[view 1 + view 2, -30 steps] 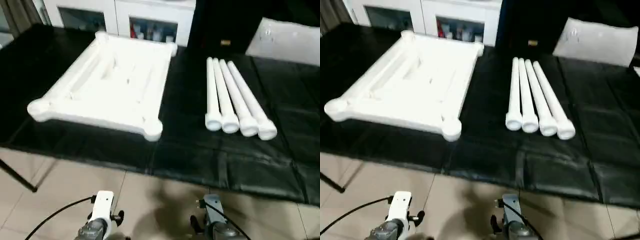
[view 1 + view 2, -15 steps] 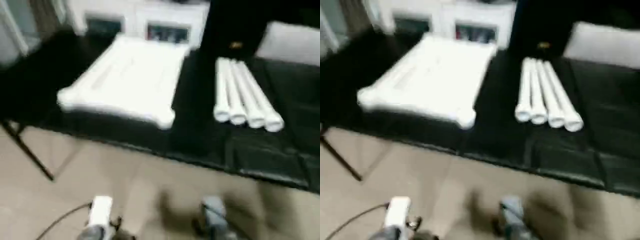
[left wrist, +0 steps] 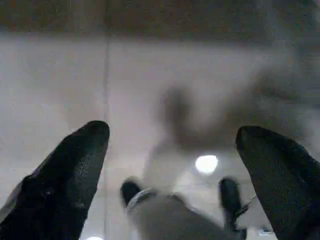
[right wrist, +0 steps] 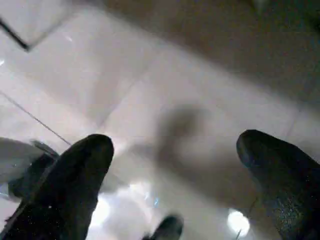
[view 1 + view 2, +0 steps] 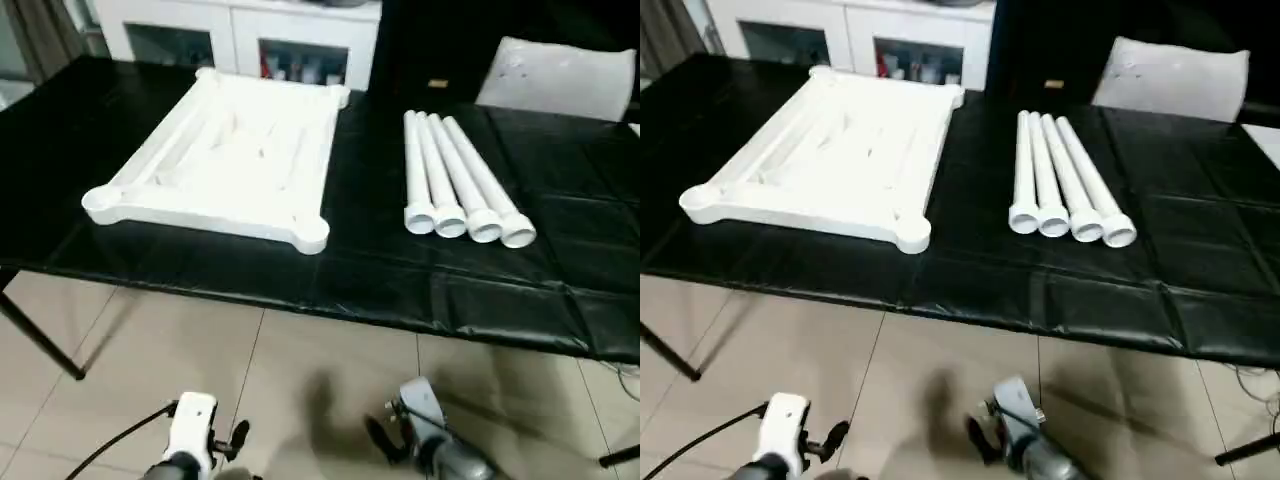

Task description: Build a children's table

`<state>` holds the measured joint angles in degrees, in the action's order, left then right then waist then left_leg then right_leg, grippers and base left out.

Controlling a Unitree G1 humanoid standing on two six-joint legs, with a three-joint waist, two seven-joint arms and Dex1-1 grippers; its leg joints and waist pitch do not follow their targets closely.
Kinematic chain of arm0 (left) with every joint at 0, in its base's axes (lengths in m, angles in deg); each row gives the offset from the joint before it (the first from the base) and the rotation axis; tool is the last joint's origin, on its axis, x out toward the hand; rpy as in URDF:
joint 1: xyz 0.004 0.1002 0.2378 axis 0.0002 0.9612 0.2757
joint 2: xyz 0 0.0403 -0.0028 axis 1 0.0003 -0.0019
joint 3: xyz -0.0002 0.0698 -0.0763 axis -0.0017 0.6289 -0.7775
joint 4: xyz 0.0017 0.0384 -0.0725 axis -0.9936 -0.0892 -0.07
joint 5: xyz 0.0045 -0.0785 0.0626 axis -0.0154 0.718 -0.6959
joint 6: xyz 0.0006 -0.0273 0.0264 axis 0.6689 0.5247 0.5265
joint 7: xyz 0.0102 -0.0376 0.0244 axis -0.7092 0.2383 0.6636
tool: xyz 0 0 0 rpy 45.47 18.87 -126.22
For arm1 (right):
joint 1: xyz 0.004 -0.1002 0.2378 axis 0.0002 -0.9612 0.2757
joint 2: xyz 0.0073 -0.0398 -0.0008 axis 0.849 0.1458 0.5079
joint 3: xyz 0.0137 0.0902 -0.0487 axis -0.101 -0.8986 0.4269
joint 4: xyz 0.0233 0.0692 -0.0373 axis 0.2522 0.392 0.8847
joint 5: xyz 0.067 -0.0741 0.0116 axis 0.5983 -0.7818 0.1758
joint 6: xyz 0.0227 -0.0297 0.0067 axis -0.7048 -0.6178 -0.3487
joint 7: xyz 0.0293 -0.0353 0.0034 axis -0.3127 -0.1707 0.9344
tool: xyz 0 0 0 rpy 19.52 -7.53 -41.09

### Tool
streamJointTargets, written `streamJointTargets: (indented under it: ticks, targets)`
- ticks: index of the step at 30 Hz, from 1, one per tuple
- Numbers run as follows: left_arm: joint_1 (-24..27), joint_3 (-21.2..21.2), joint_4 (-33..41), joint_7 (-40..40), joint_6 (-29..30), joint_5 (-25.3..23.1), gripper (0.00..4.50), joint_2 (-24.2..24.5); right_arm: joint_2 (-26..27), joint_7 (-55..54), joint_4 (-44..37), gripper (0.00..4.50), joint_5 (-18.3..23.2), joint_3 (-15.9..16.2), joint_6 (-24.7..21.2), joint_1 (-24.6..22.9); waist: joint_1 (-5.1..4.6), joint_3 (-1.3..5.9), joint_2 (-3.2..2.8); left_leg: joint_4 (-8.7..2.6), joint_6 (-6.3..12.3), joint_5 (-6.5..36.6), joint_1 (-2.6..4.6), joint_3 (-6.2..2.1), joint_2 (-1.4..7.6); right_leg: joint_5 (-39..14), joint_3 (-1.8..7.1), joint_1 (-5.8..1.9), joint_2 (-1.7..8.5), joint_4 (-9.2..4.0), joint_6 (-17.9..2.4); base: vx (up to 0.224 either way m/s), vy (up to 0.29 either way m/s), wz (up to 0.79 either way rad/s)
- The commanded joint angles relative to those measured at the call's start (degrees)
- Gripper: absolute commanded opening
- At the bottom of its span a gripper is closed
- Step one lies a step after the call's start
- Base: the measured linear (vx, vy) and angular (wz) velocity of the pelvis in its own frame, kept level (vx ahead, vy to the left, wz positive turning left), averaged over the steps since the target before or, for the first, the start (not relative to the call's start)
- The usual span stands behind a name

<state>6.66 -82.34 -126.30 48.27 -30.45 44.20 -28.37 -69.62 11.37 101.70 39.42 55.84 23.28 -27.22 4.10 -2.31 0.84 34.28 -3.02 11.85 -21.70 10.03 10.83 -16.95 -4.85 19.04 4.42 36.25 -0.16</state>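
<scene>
The children's table top (image 5: 225,160) lies upside down, ribbed side up, on the left part of a black table (image 5: 380,285), with a round socket (image 5: 311,233) at its near right corner. To its right, several white tube legs (image 5: 455,175) lie side by side, their wide ends toward me. Both my arms hang low over the floor in front of the table, the left arm (image 5: 190,445) and the right arm (image 5: 430,450). My left gripper (image 3: 175,165) is open with nothing between its fingers. So is my right gripper (image 4: 175,175).
A white glass-door cabinet (image 5: 250,40) stands behind the black table. Something white stands upright at the back right. The table's front edge runs across the view, with a tiled floor (image 5: 300,390) below it and a black table leg (image 5: 40,345) at the left.
The whole picture has swung and tilted, so the camera moved. The table top and legs lie as before, and both arms stay low with open grippers.
</scene>
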Motion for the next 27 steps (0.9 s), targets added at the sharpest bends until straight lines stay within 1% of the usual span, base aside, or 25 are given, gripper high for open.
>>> streamJointTargets:
  ticks: [1,3,4,5,6,7,8,9,10,11,12,13,14,15,16,17,18,20,21,22,23,24,25,26,27]
  targets:
    - [2.95,1.09,7.71,-2.33,-0.41,1.12,4.46,0.93,-3.08,0.89,-4.76,4.50,-1.09,0.48,2.90,-1.15,0.19,1.89,-0.57,-4.77,6.35,8.38,0.68,-1.53,4.52,10.63,3.54,-0.95,5.52,-4.10,-13.04,0.000,0.000,0.00]
    - [6.36,0.42,14.73,-4.30,0.54,3.72,4.46,1.61,-5.00,5.78,-12.13,4.50,2.48,-0.87,1.77,-3.49,0.43,1.86,-0.31,-4.67,6.72,8.66,0.66,-1.39,4.50,10.56,3.58,-1.15,5.49,-4.17,-12.58,0.000,0.000,0.00]
    - [8.07,0.44,18.27,-5.54,1.20,4.90,4.46,2.05,-6.15,8.54,-16.53,4.50,3.72,-0.80,0.84,-5.13,0.77,1.73,-0.41,-4.67,7.12,9.14,0.62,-1.45,4.49,10.35,3.68,-1.13,5.45,-4.25,-11.88,0.000,0.000,0.00]
    - [9.73,0.58,21.74,-6.34,1.91,5.73,4.46,2.57,-7.43,11.08,-21.10,4.50,4.77,-0.45,-0.10,-6.92,0.86,1.79,-0.28,-4.66,7.31,9.33,0.66,-1.43,4.49,10.40,3.67,-1.24,5.31,-4.32,-11.46,0.000,0.000,0.00]
    - [11.77,0.93,26.11,-7.28,3.03,6.93,4.46,3.20,-8.93,13.85,-26.46,4.50,6.03,0.15,-1.51,-9.10,1.03,1.63,0.00,-4.68,7.64,9.74,0.59,-1.45,4.48,10.38,3.64,-1.23,5.09,-4.38,-10.78,0.000,0.000,0.00]
    - [13.19,1.05,29.22,-7.81,4.16,7.57,4.46,3.53,-9.76,15.54,-29.84,4.50,6.68,0.34,-2.53,-10.51,1.09,1.42,-0.04,-4.84,7.73,10.50,0.57,-1.50,4.51,9.91,3.67,-1.03,4.93,-4.44,-10.13,0.000,0.000,0.00]
    - [14.58,1.26,32.07,-8.40,4.99,8.25,4.46,4.00,-10.72,16.71,-33.57,4.50,7.87,0.60,-3.79,-12.00,0.98,1.41,0.07,-4.98,7.37,11.41,0.66,-1.46,4.38,7.90,3.61,-0.93,4.76,-4.61,-10.07,0.000,0.000,0.00]
    - [17.21,1.62,37.33,-9.41,6.43,9.69,4.46,4.81,-12.49,18.57,-40.66,4.50,10.32,1.04,-6.30,-14.72,1.10,1.64,0.10,-4.89,7.17,10.93,0.62,-1.55,4.40,8.13,3.66,-1.28,4.79,-4.54,-9.78,0.000,0.000,0.00]
    - [19.42,1.78,41.70,-10.13,7.86,11.27,4.46,5.52,-14.03,19.34,-46.34,4.50,12.27,1.51,-8.42,-16.77,1.21,0.86,0.21,-5.48,6.65,13.67,0.59,-1.59,4.51,3.87,3.66,-0.95,4.75,-5.08,-9.26,0.000,0.000,0.00]
    - [21.31,1.80,45.45,-10.17,8.50,12.21,4.46,6.01,-15.31,20.01,-51.16,4.50,14.28,1.80,-10.42,-18.49,1.28,0.78,0.27,-5.57,6.09,15.11,0.67,-1.62,4.61,1.44,3.78,-1.01,4.73,-5.25,-8.69,0.000,0.000,0.00]
    - [22.66,1.76,48.19,-9.99,9.02,12.78,4.46,6.27,-16.18,20.51,-54.48,4.50,15.69,1.84,-12.01,-19.69,1.25,0.48,0.22,-5.91,4.93,17.58,0.67,-1.68,4.58,-3.32,3.95,-0.82,4.70,-5.63,-7.72,0.000,0.000,0.00]
    - [23.88,1.55,50.78,-10.01,9.58,14.08,4.46,6.41,-17.11,21.11,-58.48,4.50,17.52,1.70,-13.95,-21.14,0.98,0.08,0.42,-6.30,3.14,20.77,0.80,-1.60,4.27,-10.34,4.16,-0.46,4.57,-6.30,-6.68,0.000,0.000,0.00]
    - [24.31,1.46,51.68,-10.11,9.81,14.77,4.46,6.45,-17.48,21.31,-60.08,4.50,18.27,1.66,-14.68,-21.71,1.08,0.01,0.36,-6.43,2.27,22.00,0.89,-1.72,4.24,-13.73,4.34,-0.34,4.67,-6.57,-6.02,0.000,0.000,0.00]
    - [25.05,0.82,52.60,-10.50,9.23,15.88,4.46,6.52,-18.16,21.29,-64.29,4.50,20.68,1.24,-16.81,-22.91,1.09,-0.12,0.42,-6.45,0.80,23.65,1.25,-1.79,4.14,-18.52,4.78,0.18,4.74,-7.12,-5.10,0.000,0.000,0.00]
    - [25.74,-0.61,54.99,-10.38,9.14,17.52,4.46,6.95,-18.29,19.57,-69.68,4.50,23.75,-0.15,-19.50,-23.52,1.12,-0.28,0.50,-6.50,-0.09,25.09,1.57,-1.84,4.06,-21.53,5.07,0.64,4.73,-7.46,-4.21,0.000,0.000,0.00]
    - [25.82,-1.10,56.00,-10.13,9.45,17.92,4.46,7.13,-18.14,18.85,-71.14,4.50,24.33,-0.76,-20.19,-23.49,1.10,-0.24,0.78,-6.59,-0.29,24.92,1.66,-1.92,4.05,-21.69,5.17,0.54,4.69,-7.48,-3.84,0.000,0.000,0.00]
    - [25.52,-2.03,58.32,-9.28,10.82,18.55,4.46,7.41,-17.48,17.32,-73.52,4.50,25.37,-2.17,-21.96,-23.05,1.01,-0.11,0.75,-6.68,-0.79,24.67,1.47,-2.07,3.98,-21.63,5.21,0.48,4.69,-7.30,-3.41,0.000,0.000,0.00]
    - [25.14,-2.41,59.34,-8.75,11.55,18.76,4.46,7.51,-17.07,16.46,-74.31,4.50,25.92,-2.81,-22.82,-22.63,0.92,0.08,0.55,-6.63,-1.27,22.72,1.72,-1.92,3.89,-17.63,5.24,0.78,4.37,-7.06,-3.54,0.000,0.000,0.00]
    - [21.15,-5.06,64.46,-4.65,17.48,21.31,4.46,7.68,-15.30,10.35,-78.62,4.50,28.67,-6.10,-28.73,-19.59,0.88,0.15,0.30,-6.67,-1.72,21.83,1.80,-1.88,3.86,-15.57,5.24,0.72,4.14,-6.68,-3.84,0.000,0.000,0.00]
    - [17.33,-6.46,65.88,-2.28,20.11,21.59,4.46,8.00,-14.03,6.69,-80.41,4.50,30.00,-7.41,-31.73,-17.11,0.83,0.63,0.04,-6.48,-2.38,19.93,2.16,-1.88,3.78,-10.01,5.08,0.69,3.68,-5.94,-4.98,0.000,0.000,0.00]
    - [13.21,-6.81,66.65,0.11,22.80,21.57,4.46,7.92,-12.81,3.32,-81.22,4.50,30.28,-8.44,-34.12,-14.61,0.47,0.73,-0.07,-6.48,-3.42,18.77,2.43,-1.76,3.56,-6.94,4.85,0.85,3.24,-5.52,-5.58,0.000,0.000,0.00]
    - [11.65,-6.81,66.79,0.96,23.70,21.45,4.46,7.87,-12.36,2.14,-81.39,4.50,30.29,-8.75,-34.91,-13.68,0.47,0.73,-0.07,-6.48,-3.42,18.77,2.43,-1.76,3.56,-6.94,4.85,0.85,3.24,-5.52,-5.58,0.000,0.000,0.00]
    - [4.88,-6.79,64.58,5.69,27.21,17.55,4.46,7.26,-10.68,-1.89,-81.40,4.50,29.75,-9.28,-38.16,-10.35,0.40,0.90,0.16,-6.08,-3.78,14.55,1.95,-1.54,3.35,-1.95,4.76,0.34,3.27,-5.11,-5.21,0.000,0.000,0.00]
    - [0.96,-6.69,62.83,8.61,29.26,14.75,4.46,6.78,-9.92,-3.89,-81.11,4.50,29.41,-9.54,-40.00,-8.43,0.19,1.18,0.06,-5.79,-4.38,12.56,2.30,-1.35,3.11,0.99,4.79,0.34,2.99,-4.75,-4.54,0.000,0.000,0.00]
    - [-3.03,-6.55,60.84,10.83,29.98,12.80,4.46,5.94,-8.62,-6.44,-80.63,4.50,27.28,-9.29,-42.34,-6.24,-0.16,1.17,0.43,-5.65,-4.32,11.44,2.13,-1.23,2.88,2.27,4.91,0.26,2.96,-4.67,-4.13,0.000,0.000,0.00]
